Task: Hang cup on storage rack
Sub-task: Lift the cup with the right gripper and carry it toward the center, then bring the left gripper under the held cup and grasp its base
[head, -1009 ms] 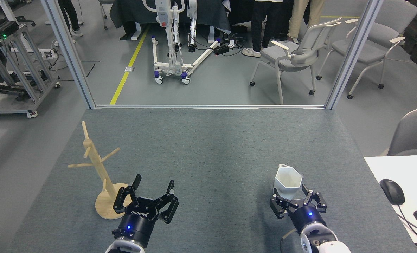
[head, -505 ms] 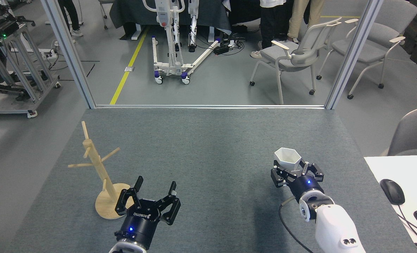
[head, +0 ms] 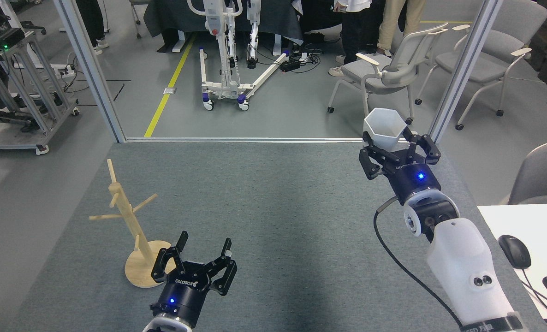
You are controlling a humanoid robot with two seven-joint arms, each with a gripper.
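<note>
The white faceted cup (head: 384, 128) is held upright, well above the grey table near its far right corner, with my right gripper (head: 395, 150) shut on its lower body. The wooden storage rack (head: 128, 216) stands at the table's left side, its round base near the front and several pegs angled out from the post. My left gripper (head: 203, 251) hovers well above the table at the front, just right of the rack's base, open with nothing between its fingers.
The grey table (head: 273, 207) ends at a metal frame (head: 273, 139) along the far edge. A white desk with a mouse (head: 514, 251) and keyboard sits at the right. Chairs (head: 384, 74), a wheeled lift (head: 222, 83) and standing people lie beyond the table.
My right arm has lifted the cup up and away from the front of the table toward the far right corner. The left gripper and the rack have stayed put.
</note>
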